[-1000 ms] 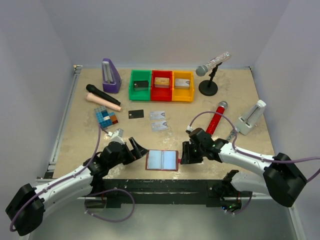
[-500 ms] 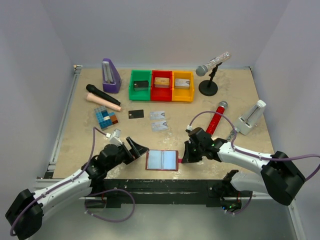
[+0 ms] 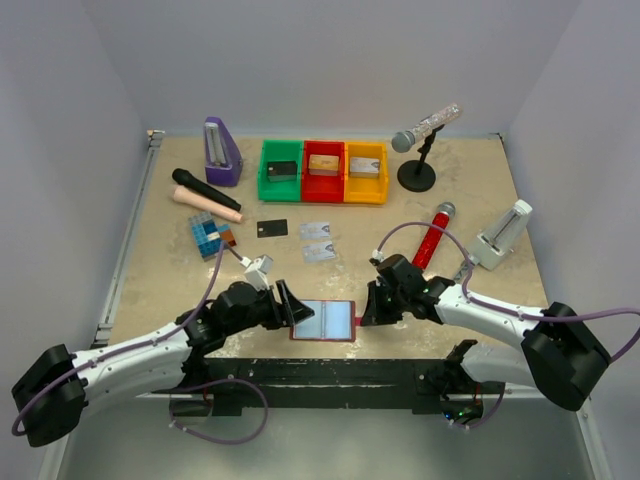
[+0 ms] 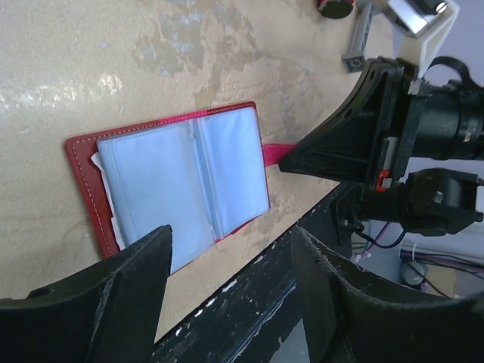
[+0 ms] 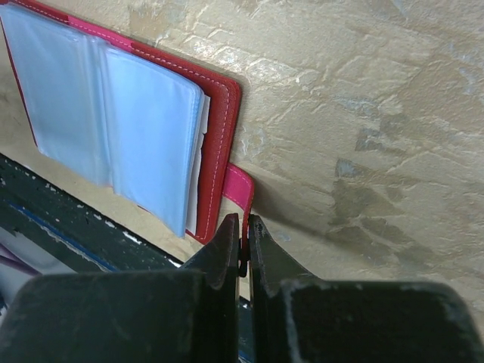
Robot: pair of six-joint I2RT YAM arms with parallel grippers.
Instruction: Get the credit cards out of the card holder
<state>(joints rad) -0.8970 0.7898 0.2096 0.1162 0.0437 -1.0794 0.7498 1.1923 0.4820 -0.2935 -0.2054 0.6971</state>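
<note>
The card holder (image 3: pixel 325 320) lies open at the table's near edge, dark red with pale blue clear pockets (image 4: pixel 181 174) facing up. White edges stick out of its left pockets. My right gripper (image 5: pixel 243 227) is shut on the holder's pink snap tab (image 5: pixel 240 189) at its right side (image 3: pixel 365 308). My left gripper (image 3: pixel 296 308) is open at the holder's left edge, with nothing between its fingers (image 4: pixel 136 287). One black credit card (image 3: pixel 272 228) and two silvery ones (image 3: pixel 314 230) (image 3: pixel 320 250) lie flat on the table farther back.
Green, red and yellow bins (image 3: pixel 323 170) holding cards stand at the back, beside a purple metronome (image 3: pixel 222 150). A black microphone (image 3: pixel 205 190), a coloured cube block (image 3: pixel 212 236), a red microphone (image 3: pixel 432 235), a microphone on a stand (image 3: pixel 418 160) and a white holder (image 3: pixel 503 235) surround the middle. A black rail (image 4: pixel 249 302) borders the near edge.
My left gripper has moved right to the card holder's left edge and its jaws have narrowed a little. My right gripper has shut on the snap tab.
</note>
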